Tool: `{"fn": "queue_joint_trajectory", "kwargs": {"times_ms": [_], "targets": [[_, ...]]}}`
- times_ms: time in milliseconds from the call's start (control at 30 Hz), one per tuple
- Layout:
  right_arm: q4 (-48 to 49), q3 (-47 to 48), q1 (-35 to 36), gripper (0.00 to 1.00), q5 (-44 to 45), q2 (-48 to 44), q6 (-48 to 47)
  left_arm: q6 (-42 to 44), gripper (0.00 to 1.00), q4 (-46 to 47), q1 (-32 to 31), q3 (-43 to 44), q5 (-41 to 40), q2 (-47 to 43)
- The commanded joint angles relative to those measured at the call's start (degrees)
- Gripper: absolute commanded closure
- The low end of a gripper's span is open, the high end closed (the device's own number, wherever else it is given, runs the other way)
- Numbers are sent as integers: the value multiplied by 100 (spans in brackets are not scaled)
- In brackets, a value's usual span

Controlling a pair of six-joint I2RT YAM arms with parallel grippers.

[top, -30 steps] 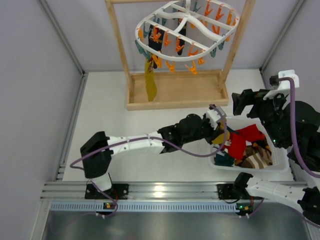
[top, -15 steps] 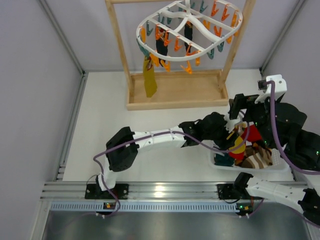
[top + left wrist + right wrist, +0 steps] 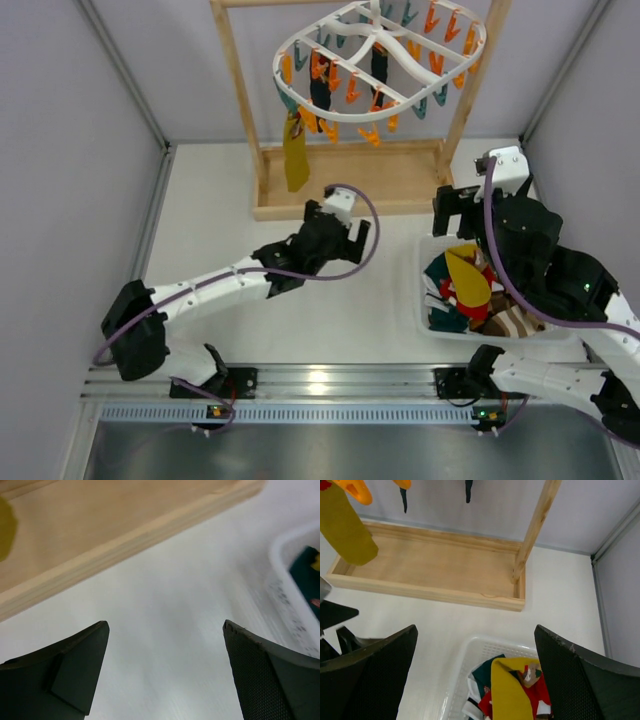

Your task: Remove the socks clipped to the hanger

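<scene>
The white oval hanger (image 3: 380, 50) hangs from the wooden stand with orange and teal pegs under it. A mustard sock (image 3: 294, 160) (image 3: 345, 530) and dark socks (image 3: 322, 95) are still clipped to it. More socks lie in the white basket (image 3: 424, 300) (image 3: 485, 647), a yellow one (image 3: 468, 280) (image 3: 512, 692) on top. My left gripper (image 3: 345, 232) (image 3: 165, 625) is open and holds nothing, low over the table between the stand's base and the basket. My right gripper (image 3: 452, 215) (image 3: 475, 630) stands open over the basket's far end, also holding nothing.
The wooden stand's tray base (image 3: 350, 180) (image 3: 100, 530) (image 3: 445, 565) lies just beyond both grippers, with an upright post (image 3: 535, 530) at its right corner. The basket's corner (image 3: 295, 580) is to the right of my left gripper. Grey walls close in both sides.
My left gripper opened and let the yellow sock fall into the basket, then drew back left toward the stand's base. The right arm shifted left over the basket's far end.
</scene>
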Motion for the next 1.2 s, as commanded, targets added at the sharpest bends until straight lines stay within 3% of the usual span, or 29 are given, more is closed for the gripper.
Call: {"fn": "queue_joint_trajectory", "kwargs": {"times_ms": [0, 33, 167, 333, 400, 600, 767, 800, 833, 967, 1167], "targets": [[551, -47, -7, 5, -230, -58, 94, -276, 1, 900, 709, -782, 172, -502], [569, -56, -7, 5, -309, -41, 94, -285, 1, 1058, 1172, -940, 410, -589], [596, -100, -7, 5, -547, 30, 129, 267, 1, 1990, 1984, -1582, 834, -880], [552, -117, -15, 5, -784, 83, 103, 549, 1, 3510, 3116, -1909, 2641, -714], [534, -135, -7, 5, -855, 65, 94, 576, 1, 3757, 3355, -1822, 3238, -512], [517, -143, -15, 5, -1048, 109, 32, 611, 1, 3785, 3892, -926, 3980, 446], [578, -135, -15, 5, -1189, 275, -20, 523, 24, 3785, 3901, -197, 4367, 1034], [578, -109, -15, 5, -1206, 302, -12, 454, 33, 3785, 3901, -117, 4419, 1079], [578, -100, -15, 5, -1250, 328, -12, 435, 57, 3785, 3901, -12, 4498, 1097], [648, -73, -15, 5, -1286, 364, 6, 505, 100, 3776, 3621, -150, 4114, 896], [964, 32, -15, 6, -1496, 320, 147, 514, 100, 3776, 2497, -713, 2217, 377]]}}
